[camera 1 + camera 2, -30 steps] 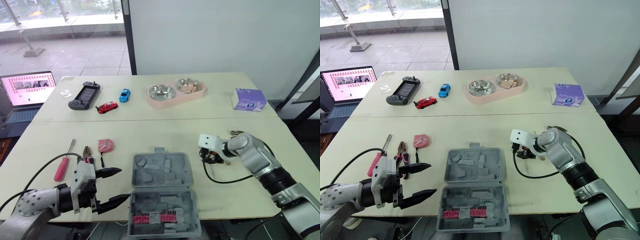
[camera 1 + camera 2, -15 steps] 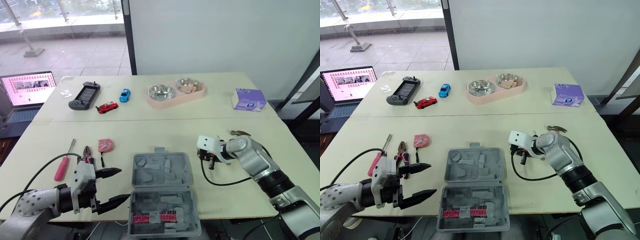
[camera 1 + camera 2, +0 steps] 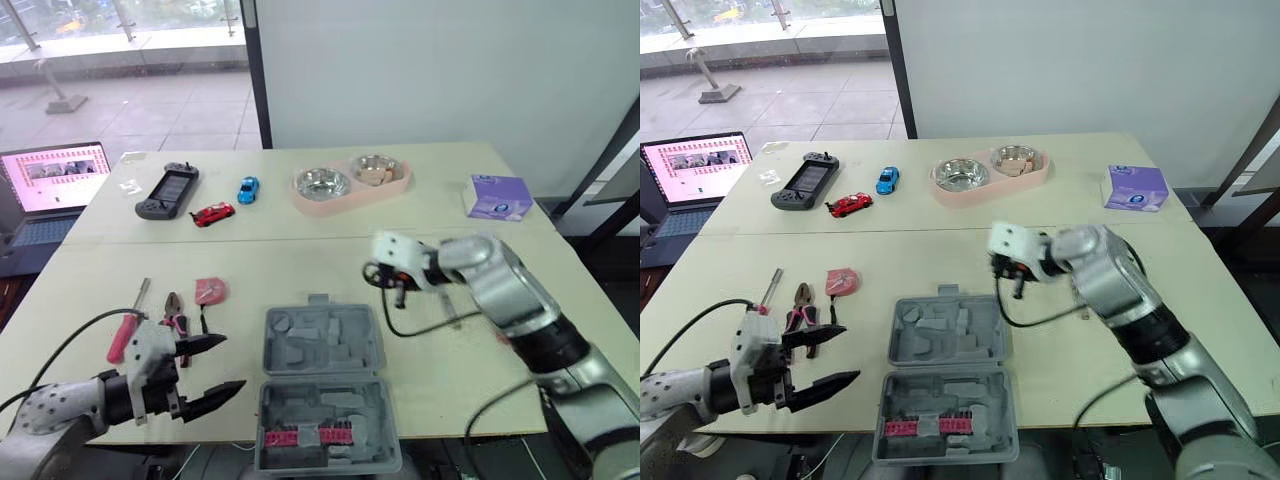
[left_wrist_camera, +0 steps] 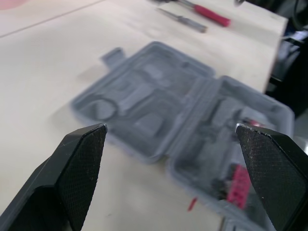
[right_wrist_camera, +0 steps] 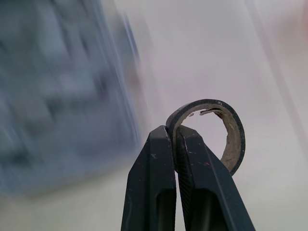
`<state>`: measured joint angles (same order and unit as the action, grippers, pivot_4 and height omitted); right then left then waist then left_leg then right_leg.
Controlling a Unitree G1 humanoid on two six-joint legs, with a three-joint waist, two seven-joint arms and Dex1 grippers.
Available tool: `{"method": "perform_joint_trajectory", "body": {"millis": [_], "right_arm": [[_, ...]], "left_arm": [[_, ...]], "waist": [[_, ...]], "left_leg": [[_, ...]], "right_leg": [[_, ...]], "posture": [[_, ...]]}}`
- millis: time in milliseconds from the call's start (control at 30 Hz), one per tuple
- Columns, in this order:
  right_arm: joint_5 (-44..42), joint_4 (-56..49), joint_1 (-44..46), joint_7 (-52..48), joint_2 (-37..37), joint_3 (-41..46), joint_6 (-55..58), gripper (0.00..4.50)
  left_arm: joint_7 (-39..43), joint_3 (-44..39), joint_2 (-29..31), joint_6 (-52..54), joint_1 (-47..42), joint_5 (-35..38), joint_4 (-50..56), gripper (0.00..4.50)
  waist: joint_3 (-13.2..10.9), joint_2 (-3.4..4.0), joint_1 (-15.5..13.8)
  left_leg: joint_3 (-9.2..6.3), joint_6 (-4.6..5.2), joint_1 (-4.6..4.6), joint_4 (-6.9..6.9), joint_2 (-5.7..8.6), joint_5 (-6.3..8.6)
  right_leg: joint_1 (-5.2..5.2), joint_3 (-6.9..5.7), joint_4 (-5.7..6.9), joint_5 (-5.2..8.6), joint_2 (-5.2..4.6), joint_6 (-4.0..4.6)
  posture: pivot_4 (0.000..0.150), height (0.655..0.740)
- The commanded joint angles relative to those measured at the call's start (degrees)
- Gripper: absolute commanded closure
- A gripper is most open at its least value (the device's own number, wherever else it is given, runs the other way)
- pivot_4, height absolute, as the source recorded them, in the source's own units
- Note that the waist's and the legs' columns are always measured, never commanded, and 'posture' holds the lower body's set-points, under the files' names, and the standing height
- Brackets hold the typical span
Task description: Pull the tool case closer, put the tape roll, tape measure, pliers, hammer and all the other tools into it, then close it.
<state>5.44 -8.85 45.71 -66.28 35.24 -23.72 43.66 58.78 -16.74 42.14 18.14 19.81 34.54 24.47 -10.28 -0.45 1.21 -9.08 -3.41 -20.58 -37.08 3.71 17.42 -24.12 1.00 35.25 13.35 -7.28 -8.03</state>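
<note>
Cream table (image 3: 300,260) held the open tool case (image 3: 325,385), already near its front edge, with nothing packed yet. Right gripper (image 5: 174,132) pinched the tape roll (image 5: 235,139) just beyond the case's far edge. Left gripper (image 3: 232,362) hovered spread wide left of the case, where pliers (image 3: 177,308), screwdriver (image 3: 125,330) and tape measure (image 3: 211,291) lay unpacked.

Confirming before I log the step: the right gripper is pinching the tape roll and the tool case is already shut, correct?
Not quite. The tool case lies open, its two halves spread flat, as the left eye view shows. The rest stands: the right gripper is shut on the tape roll, seen in the right wrist view.
</note>
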Motion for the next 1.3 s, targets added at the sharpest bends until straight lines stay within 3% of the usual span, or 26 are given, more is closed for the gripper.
{"method": "perform_joint_trajectory", "body": {"millis": [33, 200, 400, 833, 1300], "right_arm": [[-2.2, -3.4, 3.2, -1.1, -5.6, -5.5, 2.8, 4.42], [0.5, 2.3, 6.5, 1.2, -15.3, -15.7, 0.3, 4.42], [3.4, 14.8, 8.9, 3.0, -20.4, -20.9, -6.9, 4.42], [7.2, 30.8, 10.9, 5.1, -28.1, -21.1, -15.4, 4.42], [9.1, 35.7, 11.0, 5.8, -30.3, -19.9, -18.6, 4.42]], "left_arm": [[0.6, -2.9, -0.2, -1.7, 0.7, 0.6, -0.6, 0.00], [0.6, -4.6, -0.6, -2.4, 1.6, 0.4, -1.6, 0.00], [0.7, -4.6, -0.8, -2.7, 2.4, 0.1, -1.2, 0.00], [-0.2, -4.5, -0.9, -2.3, 3.0, 0.1, 0.0, 0.00], [-0.8, -4.6, -0.7, -1.6, 2.6, 0.5, 1.0, 0.00]], "waist": [[0.0, -0.02, -0.2], [0.0, -0.02, -0.2], [0.0, -0.02, -0.2], [0.0, 0.00, 1.5], [0.0, 0.01, 1.4]], "left_leg": [[-0.01, 0.00, 0.00, 0.01, -0.06, 0.00], [-0.04, -0.09, -0.31, 0.02, -0.20, -0.02], [-0.05, -0.30, -0.43, -0.02, -0.27, -0.14], [-0.03, -0.36, -0.41, 0.04, -0.52, -0.18], [-0.03, -0.38, -0.41, 0.04, -0.53, -0.19]], "right_leg": [[-0.01, 0.00, -0.01, -0.02, 0.06, 0.03], [-0.36, -0.02, -0.01, -0.14, 0.22, 0.22], [-0.47, -0.02, -0.01, -0.28, 0.35, 0.41], [-0.69, -0.01, 0.24, -0.37, 0.61, 0.56], [-0.70, -0.01, 0.26, -0.38, 0.63, 0.57]], "posture": [[0.150, 0.7360], [0.150, 0.7360], [0.150, 0.7360], [0.150, 0.7360], [0.150, 0.7360]]}}
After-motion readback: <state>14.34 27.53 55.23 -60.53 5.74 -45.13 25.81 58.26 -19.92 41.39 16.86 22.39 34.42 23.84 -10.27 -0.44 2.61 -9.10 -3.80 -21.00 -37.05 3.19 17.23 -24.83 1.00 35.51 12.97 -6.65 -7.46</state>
